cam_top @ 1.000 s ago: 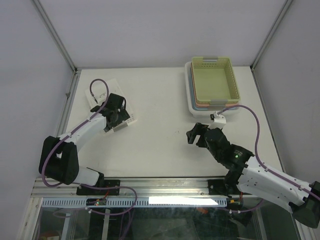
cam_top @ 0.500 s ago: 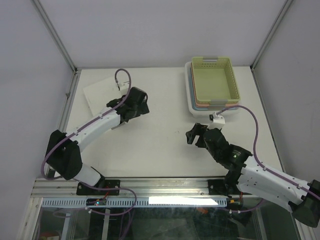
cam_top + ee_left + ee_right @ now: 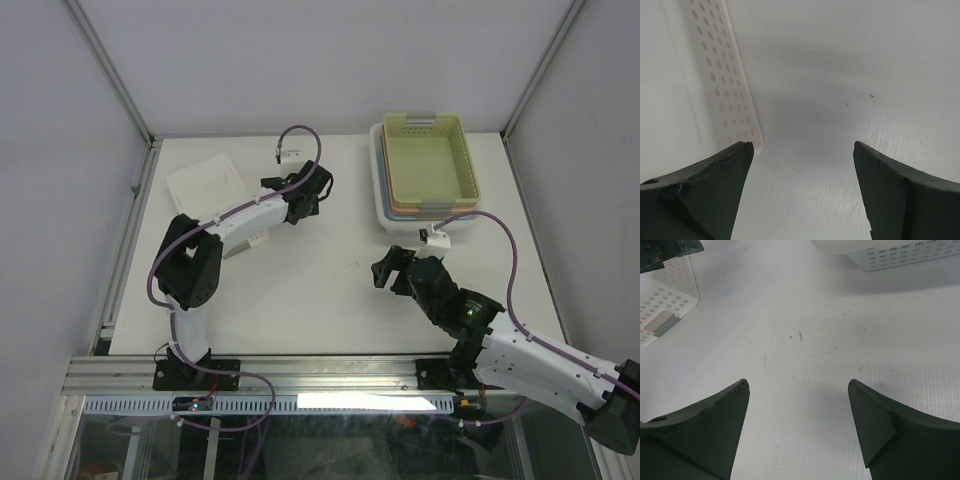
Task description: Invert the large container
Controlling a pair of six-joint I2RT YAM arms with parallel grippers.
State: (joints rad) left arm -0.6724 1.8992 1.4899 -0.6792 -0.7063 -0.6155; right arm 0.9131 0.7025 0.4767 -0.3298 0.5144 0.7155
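Nearest, the right arm (image 3: 520,350) is laid low from the near right corner toward the middle of the table (image 3: 300,290). The right gripper (image 3: 798,384) is seen with its jaws spread and only bare table in the gap.

In the right wrist view the side of the white container (image 3: 665,302) is shown: a perforated wall with a grey handle (image 3: 660,325) low by the table. From above, that container is seen at the far left with a plain white face up, partly crossed by the left arm (image 3: 235,215).

The left arm is folded sharply at the elbow and its forearm is stretched far and rightward, so the left gripper (image 3: 801,145) is placed between the container and the stack (image 3: 378,195). Its jaws are likewise spread over bare table, with nothing gripped. A perforated wall (image 3: 725,75) is caught in the left wrist view; whose it is cannot be told.

Farthest right, a green basket (image 3: 428,158) is nested atop the stack.
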